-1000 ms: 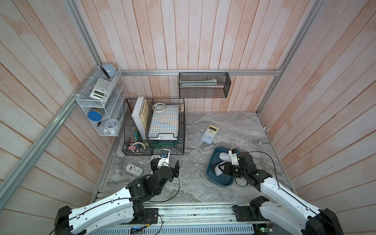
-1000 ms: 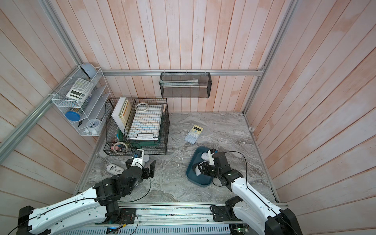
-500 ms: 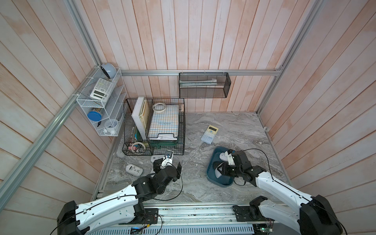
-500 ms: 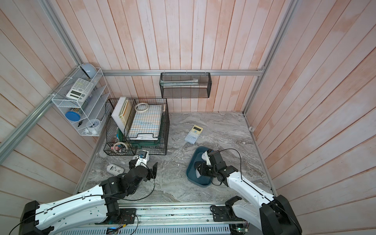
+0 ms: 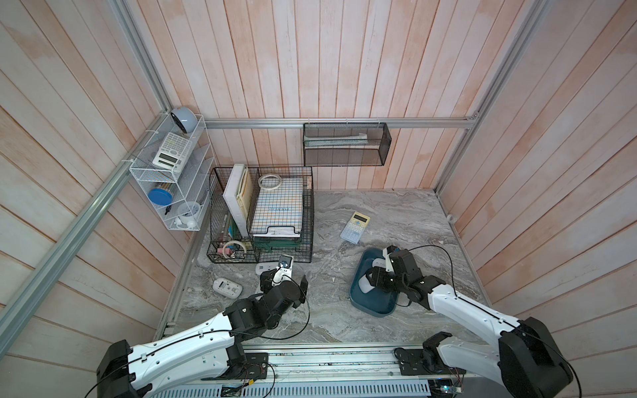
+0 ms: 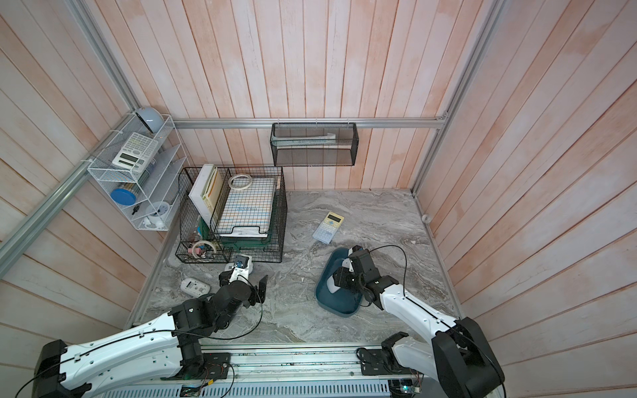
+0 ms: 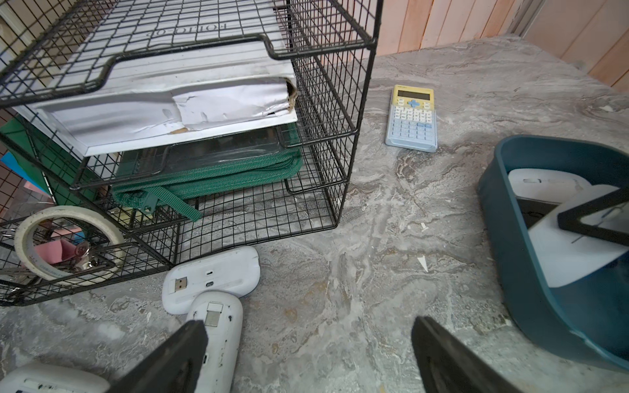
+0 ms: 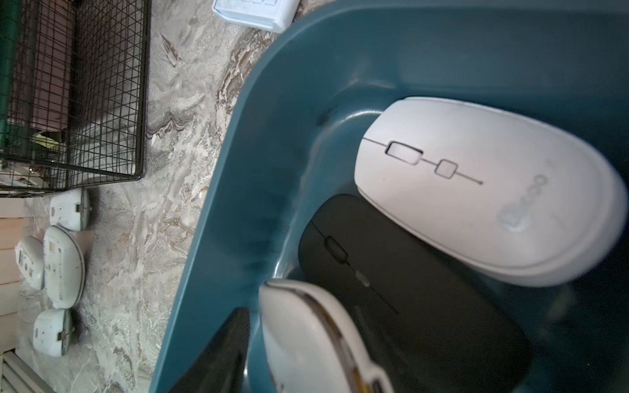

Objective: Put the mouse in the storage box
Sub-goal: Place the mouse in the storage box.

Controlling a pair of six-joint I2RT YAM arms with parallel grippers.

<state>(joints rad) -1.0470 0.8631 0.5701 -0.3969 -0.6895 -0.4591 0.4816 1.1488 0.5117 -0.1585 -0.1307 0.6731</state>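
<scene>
Under our right pincer (image 5: 371, 279), whose grip we cannot tell, three mice (image 8: 476, 190) lie in the storage box (image 5: 375, 306); four more mice (image 8: 63, 265) wait by our left pincer (image 7: 308, 325), jaws wide apart.

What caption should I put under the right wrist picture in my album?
Teal storage box with a white mouse, a black mouse and a second white mouse nearest the camera.

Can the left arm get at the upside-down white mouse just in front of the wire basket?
Probably yes. The left gripper is open and near that mouse, and nothing covers it. The wire basket behind and a second mouse close in front leave tight finger room.
</scene>
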